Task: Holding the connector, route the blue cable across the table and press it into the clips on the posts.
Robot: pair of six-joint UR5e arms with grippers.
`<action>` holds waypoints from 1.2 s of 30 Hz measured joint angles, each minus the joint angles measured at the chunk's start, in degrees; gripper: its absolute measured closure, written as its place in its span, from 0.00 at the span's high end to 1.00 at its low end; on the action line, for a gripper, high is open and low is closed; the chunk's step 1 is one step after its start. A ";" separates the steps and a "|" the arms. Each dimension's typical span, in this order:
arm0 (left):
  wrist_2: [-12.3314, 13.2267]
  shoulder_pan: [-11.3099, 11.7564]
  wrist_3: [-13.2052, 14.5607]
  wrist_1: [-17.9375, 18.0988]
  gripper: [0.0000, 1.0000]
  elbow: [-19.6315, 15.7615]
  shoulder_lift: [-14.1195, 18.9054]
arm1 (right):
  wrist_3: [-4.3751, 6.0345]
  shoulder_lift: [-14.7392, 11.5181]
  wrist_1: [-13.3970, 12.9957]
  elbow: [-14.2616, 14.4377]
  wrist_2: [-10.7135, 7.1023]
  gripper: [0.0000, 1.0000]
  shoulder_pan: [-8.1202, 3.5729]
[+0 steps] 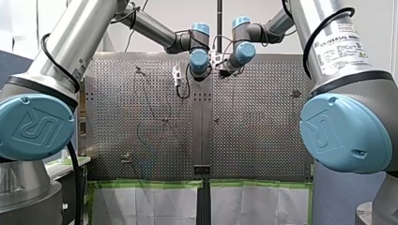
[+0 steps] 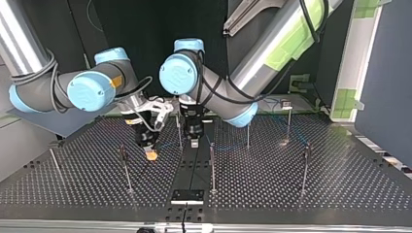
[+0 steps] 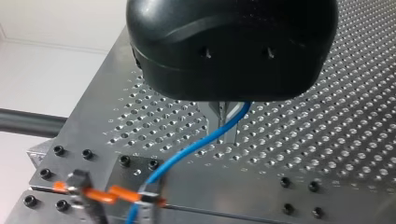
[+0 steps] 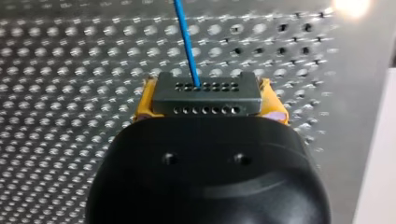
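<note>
In the right wrist view, my right gripper (image 4: 205, 91) is shut on the grey connector (image 4: 206, 103), which sits between its yellow pads (image 4: 145, 100). The blue cable (image 4: 187, 42) leaves the connector and runs ahead over the perforated table. In the left wrist view, my left gripper (image 3: 224, 125) has its metal fingers shut behind the blue cable (image 3: 196, 147), just above the table. From there the cable drops to some orange and grey pieces (image 3: 140, 196) that I cannot identify. In the top view, my right gripper (image 2: 151, 154) hangs left of my left gripper (image 2: 194, 142), both low near the table's middle.
Several thin posts stand on the table in the top view, among them one (image 2: 126, 170) at the front left, one (image 2: 212, 167) in the middle and one (image 2: 305, 167) at the right. A black plate (image 2: 187, 195) lies at the near edge.
</note>
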 joint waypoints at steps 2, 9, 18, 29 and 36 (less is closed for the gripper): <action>-0.83 -0.42 -0.09 1.10 0.00 -1.09 0.09 | 0.01 -0.03 -0.12 0.82 0.16 0.00 0.13; -1.69 -0.91 -0.47 4.07 0.00 -4.39 0.12 | -0.27 -0.05 -0.31 4.51 0.75 0.00 0.43; -0.71 -0.15 -1.98 8.73 0.00 -9.23 0.13 | -0.48 -0.04 -0.30 7.45 1.04 0.00 0.35; 1.16 -0.26 -2.05 12.92 0.00 -15.48 0.13 | -0.80 -0.04 -0.98 11.25 1.59 0.00 0.00; 3.17 -0.34 -1.63 16.57 0.00 -19.21 0.07 | -2.07 -0.04 -2.89 14.42 1.63 0.00 0.03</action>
